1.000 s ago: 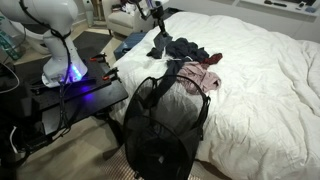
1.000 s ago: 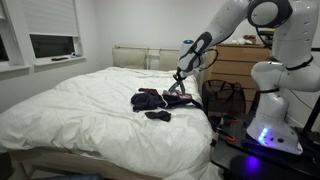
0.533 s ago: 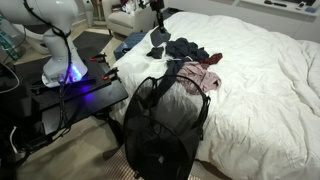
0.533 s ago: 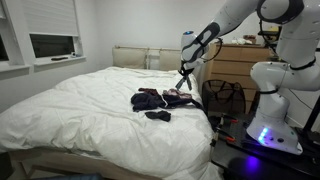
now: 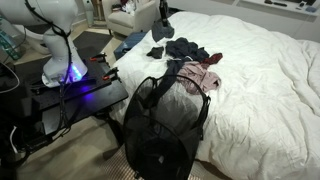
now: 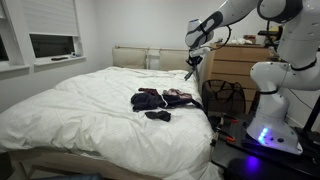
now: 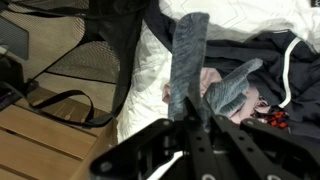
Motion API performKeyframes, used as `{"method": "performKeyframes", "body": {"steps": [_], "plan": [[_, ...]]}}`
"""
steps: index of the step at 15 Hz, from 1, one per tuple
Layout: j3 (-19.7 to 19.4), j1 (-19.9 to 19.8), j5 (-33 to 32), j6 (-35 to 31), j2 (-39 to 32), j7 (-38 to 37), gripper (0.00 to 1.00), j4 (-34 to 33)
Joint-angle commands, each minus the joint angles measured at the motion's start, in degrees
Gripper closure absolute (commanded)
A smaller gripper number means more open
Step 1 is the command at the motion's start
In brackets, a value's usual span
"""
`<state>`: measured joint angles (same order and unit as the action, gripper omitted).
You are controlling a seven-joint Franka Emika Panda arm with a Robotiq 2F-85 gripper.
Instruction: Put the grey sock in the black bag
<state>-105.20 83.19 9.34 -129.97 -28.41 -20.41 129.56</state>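
My gripper (image 7: pixel 190 122) is shut on the grey sock (image 7: pixel 188 58), which hangs from the jaws above the bed. In both exterior views the gripper (image 5: pixel 163 16) (image 6: pixel 193 60) holds the sock (image 5: pixel 162 34) (image 6: pixel 190 72) high over the near edge of the dark heap of clothes (image 5: pixel 190 52) (image 6: pixel 152 99). The black bag (image 5: pixel 163 118) stands upright on the floor against the bed side, its round rim open; it also shows in an exterior view (image 6: pixel 222 96). In the wrist view its mesh (image 7: pixel 95 45) lies to the left of the sock.
The white bed (image 5: pixel 265 80) carries the heap with a pink garment (image 5: pixel 205 78). The robot base (image 5: pixel 62 60) with blue light stands on a black stand beside the bag. A dresser (image 6: pixel 240 62) stands behind the arm. The floor is wooden (image 7: pixel 40 150).
The gripper has risen with the grey sock, lifting it clear of the clothes heap. Bag and heap have not moved.
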Motion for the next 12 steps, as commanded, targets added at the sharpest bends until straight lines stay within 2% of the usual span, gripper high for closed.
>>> {"method": "performKeyframes", "body": {"steps": [1,7,12], "plan": [[-2.8,-2.5,-0.1,4.1,-3.5,2.2,0.98,-2.1],[-3.6,-9.8,-2.2,4.7,-7.0,3.2,0.98,-4.1],[-4.1,-16.5,-5.8,6.9,-4.1,11.4,0.98,-8.7]]}}
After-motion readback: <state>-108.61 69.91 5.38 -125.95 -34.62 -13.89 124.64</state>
